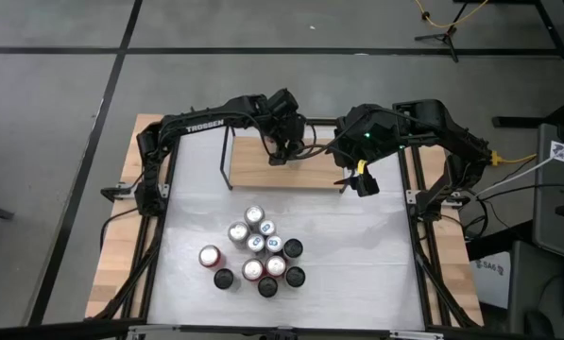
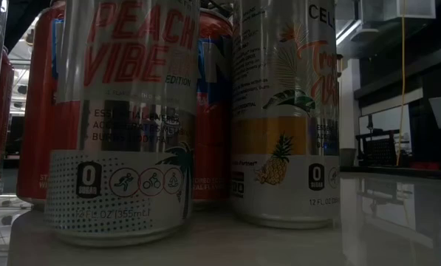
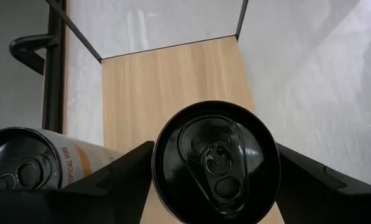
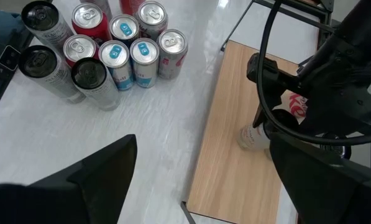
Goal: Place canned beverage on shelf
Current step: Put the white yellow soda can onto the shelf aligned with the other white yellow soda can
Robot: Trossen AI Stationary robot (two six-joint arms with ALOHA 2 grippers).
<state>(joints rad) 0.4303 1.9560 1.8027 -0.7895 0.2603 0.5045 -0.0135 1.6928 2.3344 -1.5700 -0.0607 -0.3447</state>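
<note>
Currently I have the left gripper (image 3: 214, 186) clamped on a black can (image 3: 215, 163) above the shelf (image 3: 173, 81), beside a can already there (image 3: 30, 165). Right gripper (image 1: 364, 184) spread, idle nearby. Next: lower squarely, then release.

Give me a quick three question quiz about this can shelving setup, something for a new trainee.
1. True or false: the left end effector has a black-topped can between its fingers above the shelf.
2. Is the right end effector open with nothing in it, or gripping a can?
3. Where are the waiting cans: A on the shelf, B clustered upright on the white table, C on the floor?

Key: 1 true. 2 open, nothing in it. 3 B.
</note>
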